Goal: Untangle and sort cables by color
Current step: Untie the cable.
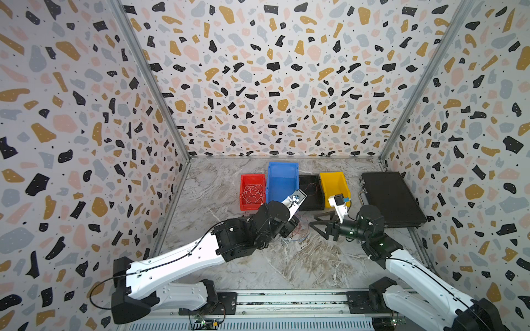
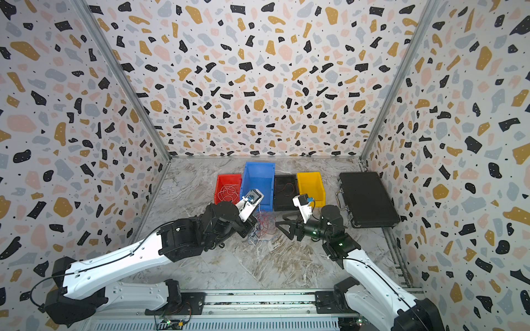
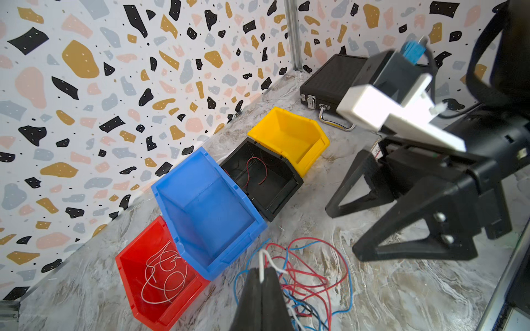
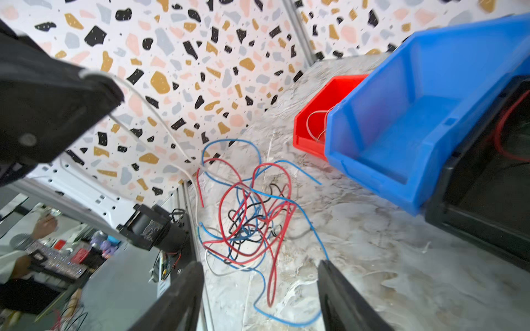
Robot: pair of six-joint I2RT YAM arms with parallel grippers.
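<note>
Cables (image 4: 249,217) in a loose tangle, left gripper (image 3: 261,271) pinching a white cable (image 3: 261,258) from it, right gripper (image 4: 261,265) spread just beside it

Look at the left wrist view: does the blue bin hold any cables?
No, the blue bin is bare inside; white cables lie in the red bin.

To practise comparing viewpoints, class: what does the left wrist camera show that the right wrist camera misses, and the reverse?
Left wrist only: the yellow bin and the black case.
Right wrist only: a person at a desk beyond the cell.
Both: the blue bin, the red bin with white cables, the black bin, the tangle of cables, the left pincer shut on a white cable, and the open right pincer.
</note>
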